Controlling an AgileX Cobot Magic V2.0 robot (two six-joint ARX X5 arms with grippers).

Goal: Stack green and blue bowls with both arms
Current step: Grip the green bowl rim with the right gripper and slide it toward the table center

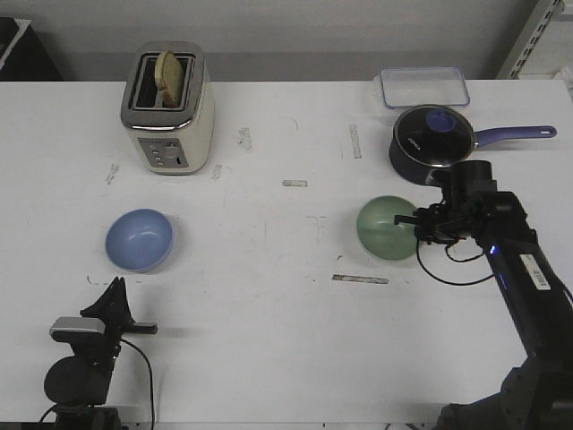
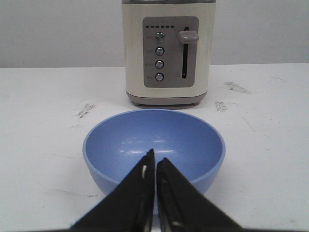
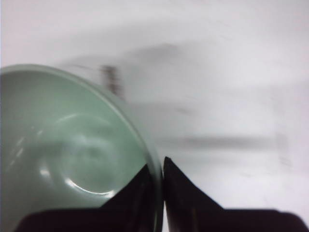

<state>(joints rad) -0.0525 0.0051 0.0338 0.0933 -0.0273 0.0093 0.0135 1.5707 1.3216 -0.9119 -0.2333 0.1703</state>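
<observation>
Left gripper [image 2: 155, 166] closed, empty, parked near edge, just short of blue bowl [image 1: 139, 239] at left. Right gripper [image 3: 161, 166] pinches near rim of green bowl [image 1: 387, 228], right-centre. Advice: lift level, carry left, lower centred into blue bowl.

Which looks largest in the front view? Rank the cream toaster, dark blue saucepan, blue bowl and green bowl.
1. Cream toaster.
2. Dark blue saucepan, counting its handle.
3. Light blue round bowl and pale green round bowl: alike, unranked; the right gripper hides part of the green rim.
</observation>
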